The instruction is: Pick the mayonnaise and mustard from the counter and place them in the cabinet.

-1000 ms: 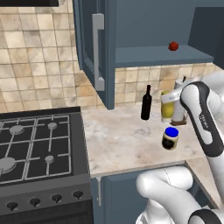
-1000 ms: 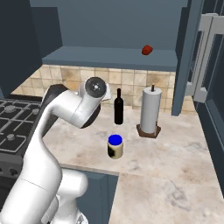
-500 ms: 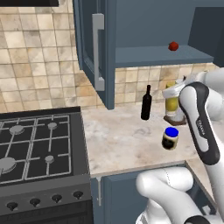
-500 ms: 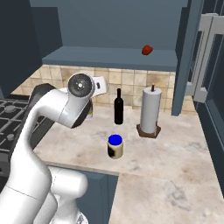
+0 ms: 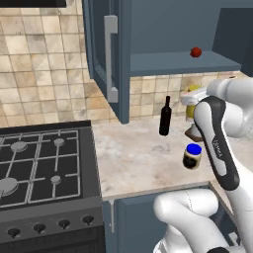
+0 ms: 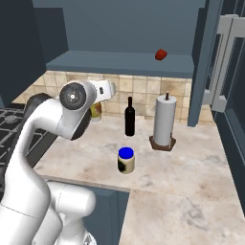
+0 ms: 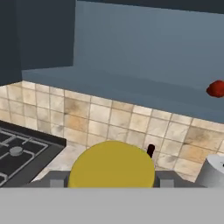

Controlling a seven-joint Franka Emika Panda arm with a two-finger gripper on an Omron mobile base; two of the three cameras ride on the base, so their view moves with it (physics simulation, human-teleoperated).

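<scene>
mustard carried up toward the cabinet shelf, mayonnaise waiting on the tabletop

the gripper [image 7: 112, 183] is spread wide around the broad yellow mustard squeeze bottle [image 7: 112, 165], which sits at the bottom centre of the hand view and shows as a yellow patch beside the white wrist at centre right of the left base view, raised above the beige marbled tabletop [image 5: 133, 163]. the squat blue-lidded mayonnaise jar [image 6: 126, 160] stands alone near the tabletop's front edge, at the centre of the right base view. the dark blue wall cabinet [image 5: 111, 54] is open, its blue shelf [image 6: 119, 63] holding a small red ball [image 6: 161, 54]. risks, as i judge them: the bottle could catch the shelf's front lip if not raised enough, and the swinging arm could topple the tall dark wine bottle [image 6: 129, 116].
</scene>
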